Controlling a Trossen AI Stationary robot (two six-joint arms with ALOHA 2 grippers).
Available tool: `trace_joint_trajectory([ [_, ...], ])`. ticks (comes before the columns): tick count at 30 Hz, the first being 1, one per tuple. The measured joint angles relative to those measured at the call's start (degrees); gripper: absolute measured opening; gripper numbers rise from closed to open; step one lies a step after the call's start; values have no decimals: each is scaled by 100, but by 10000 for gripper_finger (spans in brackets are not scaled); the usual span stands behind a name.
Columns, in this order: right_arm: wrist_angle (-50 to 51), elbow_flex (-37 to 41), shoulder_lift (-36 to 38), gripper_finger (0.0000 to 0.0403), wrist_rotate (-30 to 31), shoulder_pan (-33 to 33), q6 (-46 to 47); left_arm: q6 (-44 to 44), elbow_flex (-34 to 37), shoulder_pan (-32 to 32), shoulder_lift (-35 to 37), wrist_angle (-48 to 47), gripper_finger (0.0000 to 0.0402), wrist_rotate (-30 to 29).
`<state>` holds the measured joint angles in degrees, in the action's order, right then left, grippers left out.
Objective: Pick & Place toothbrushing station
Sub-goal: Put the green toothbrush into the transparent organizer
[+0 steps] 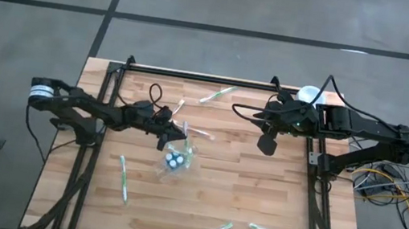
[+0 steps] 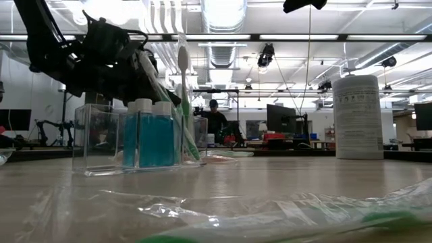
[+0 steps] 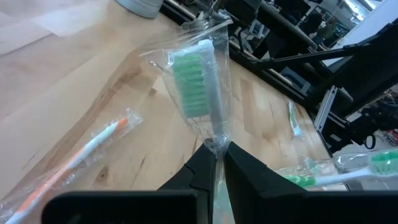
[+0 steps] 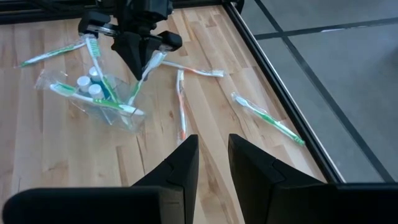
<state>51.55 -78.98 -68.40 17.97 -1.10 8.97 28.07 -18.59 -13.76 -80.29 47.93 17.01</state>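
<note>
Left end effector (image 3: 216, 163) pinching one wrapped toothbrush (image 3: 198, 81) above clear holder (image 1: 176, 161), several bottles (image 2: 147, 133), right end effector (image 4: 213, 163) narrowly parted, empty

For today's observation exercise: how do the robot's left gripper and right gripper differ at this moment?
The left gripper is shut on a wrapped green toothbrush above the clear holder; the right gripper holds nothing. The left gripper's fingers pinch together; the right gripper's fingers stand apart. Both are dark two-finger grippers over the wooden table.
</note>
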Motion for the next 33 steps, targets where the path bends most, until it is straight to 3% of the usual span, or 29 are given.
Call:
trace_joint_trajectory([
  [5,2,0,0,82,0,0,0,-15,7,7,88,-47,40,20],
  [17,2,0,0,82,0,4,-2,38,7,7,100,-12,163,49],
  [33,2,0,0,82,0,2,0,-58,5,-132,1036,-139,172,-81],
])
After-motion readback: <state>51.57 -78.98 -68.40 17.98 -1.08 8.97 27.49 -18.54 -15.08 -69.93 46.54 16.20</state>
